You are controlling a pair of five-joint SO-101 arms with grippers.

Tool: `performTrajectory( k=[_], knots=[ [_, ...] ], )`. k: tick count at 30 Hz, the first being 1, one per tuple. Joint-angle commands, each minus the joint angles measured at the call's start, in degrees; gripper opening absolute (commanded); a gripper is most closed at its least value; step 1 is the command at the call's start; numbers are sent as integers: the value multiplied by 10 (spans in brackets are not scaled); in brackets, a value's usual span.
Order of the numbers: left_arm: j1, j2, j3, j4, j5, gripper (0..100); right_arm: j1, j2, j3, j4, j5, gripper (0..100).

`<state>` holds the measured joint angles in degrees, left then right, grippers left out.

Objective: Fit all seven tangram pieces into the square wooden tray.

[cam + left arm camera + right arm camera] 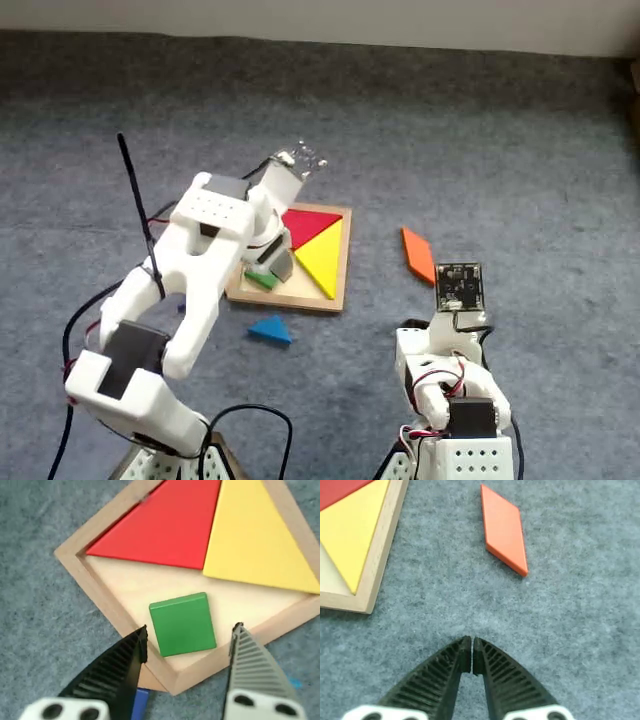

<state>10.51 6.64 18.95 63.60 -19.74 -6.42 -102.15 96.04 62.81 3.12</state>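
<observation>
The left end effector (190,626) is spread wide, its tips either side of a green square (182,625) lying in the wooden tray (111,607) at frame centre. It is not visibly gripping the square. A red triangle (165,525) and a yellow triangle (255,540) fill the tray's upper part. The right end effector (471,641), pressed together and empty, sits low in the frame over the grey carpet (570,630), below an orange parallelogram (504,529).

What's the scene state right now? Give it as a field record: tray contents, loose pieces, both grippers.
tray: square wooden tray on grey carpet
in tray: red triangle, yellow triangle, green square
loose on carpet: blue triangle, orange parallelogram
left gripper: open, over the green square, one finger on either side
right gripper: shut, empty, over carpet short of the orange parallelogram
</observation>
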Motion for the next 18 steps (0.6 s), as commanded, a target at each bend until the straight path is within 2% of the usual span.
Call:
performTrajectory(
  k=[1, 11, 18],
  knots=[
    [29, 10, -47, 5, 6, 268, 7, -12, 64, 2, -3, 26],
    [-23, -18, -98, 92, 1, 204, 7, -12, 64, 2, -3, 26],
    [-23, 25, -48, 37, -53, 104, 7, -12, 64, 2, -3, 26]
  ],
)
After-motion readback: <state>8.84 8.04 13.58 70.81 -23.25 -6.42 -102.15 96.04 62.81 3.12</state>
